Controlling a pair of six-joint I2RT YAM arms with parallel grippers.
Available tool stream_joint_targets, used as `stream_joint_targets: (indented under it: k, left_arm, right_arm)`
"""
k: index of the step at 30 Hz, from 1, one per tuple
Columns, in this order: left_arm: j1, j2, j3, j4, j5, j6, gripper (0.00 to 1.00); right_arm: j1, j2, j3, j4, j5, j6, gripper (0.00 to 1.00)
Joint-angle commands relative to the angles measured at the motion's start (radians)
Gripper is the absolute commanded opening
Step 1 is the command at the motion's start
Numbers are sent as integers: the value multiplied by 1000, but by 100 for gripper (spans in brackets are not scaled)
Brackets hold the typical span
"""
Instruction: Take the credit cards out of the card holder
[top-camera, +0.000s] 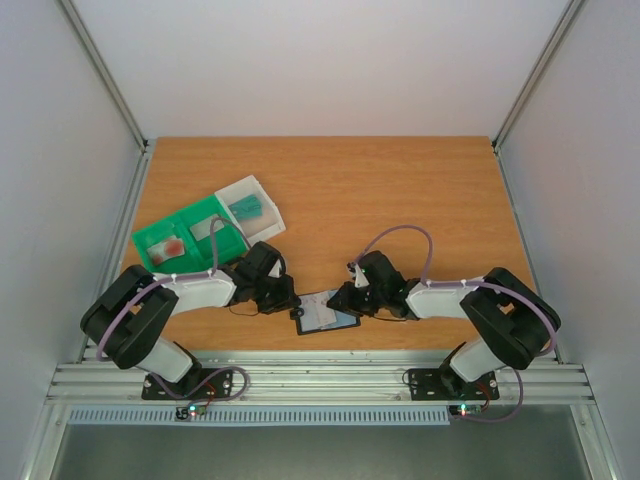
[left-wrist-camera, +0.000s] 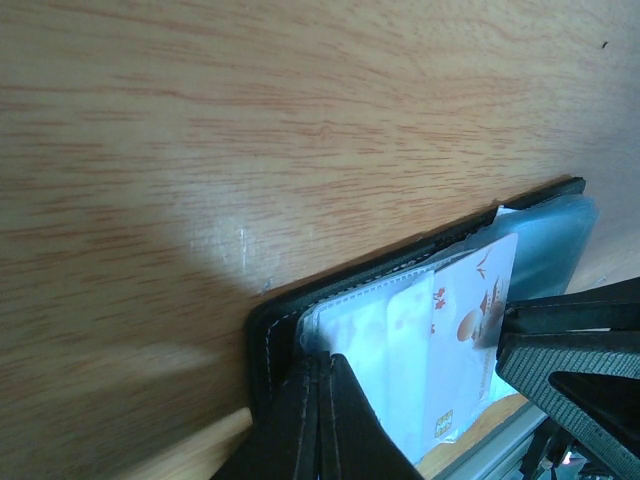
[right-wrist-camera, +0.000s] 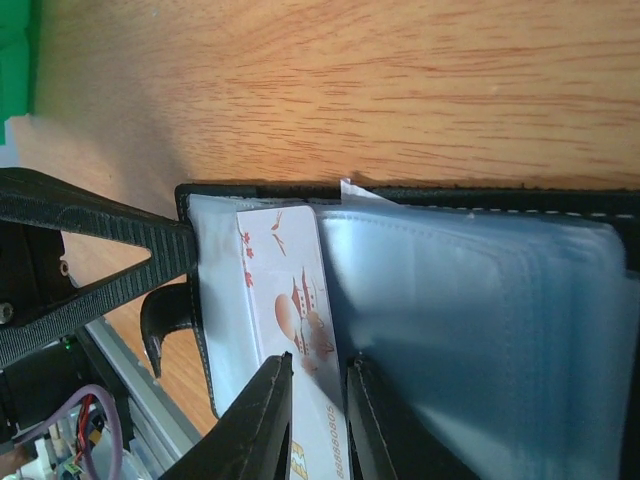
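Card holder (top-camera: 325, 317) lies open, to the right of the sorting tray (top-camera: 150, 243) and nearer the arm bases, long axis roughly left-right with a slight tilt. Left gripper (top-camera: 289, 304), on the holder's tray-side end, has its jaws clamped on that black edge. The left wrist view shows both fingers (left-wrist-camera: 300, 420) pressed together there.

Right gripper (top-camera: 342, 299) is at the end away from the tray. The wrist views show a white credit card (right-wrist-camera: 295, 320) with orange print, lying crosswise to the holder and sticking out of a sleeve. Its long edge sits between the right jaws, which are nearly together and probably pinching it.

Teal card (top-camera: 247, 208), grey card (top-camera: 206, 228) and red-pink card (top-camera: 175, 247) lie in the tray, seen only from the top.
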Motion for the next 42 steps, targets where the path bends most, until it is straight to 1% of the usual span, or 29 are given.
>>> stream_joint_targets:
  k: [1,4,10,17,22,24,28,31,39,42]
  left_arm:
    - [-6,40,-11,16,-38,-4,1]
    - [-5,34,-14,19,-35,-2,1]
    - [-6,33,-17,40,-36,5,1]
    - [-5,-12,0,8,-49,7,4]
    - [-6,-16,30,-38,-59,19,6]
    - [-5,-21,38,-69,-72,26,6]
    - [-6,-56,28,-80,-83,25,7]
    - [-6,-92,30,-96,-88,19,12]
    - [-6,-206,68,-167,-89,8,37]
    - [-6,-243,87,-179,-68,6,46]
  right_arm:
    - [-4,32,-17,11,6,-7,17]
    - [-4,39,-16,17,0,-10,15]
    - [-5,11,-9,-12,5,-12,2]
    - [-8,-62,-20,-81,53,-12,1]
    - [-14,-127,-22,-139,83,-11,1]
    - [-15,-158,-22,-168,98,-17,1]
    - [-16,-214,-12,-244,123,-27,1]
    - [-14,-247,-10,-254,116,-15,1]
    - [-15,-309,1,-252,64,26,1]
    - [-15,-332,8,-249,42,40,1]
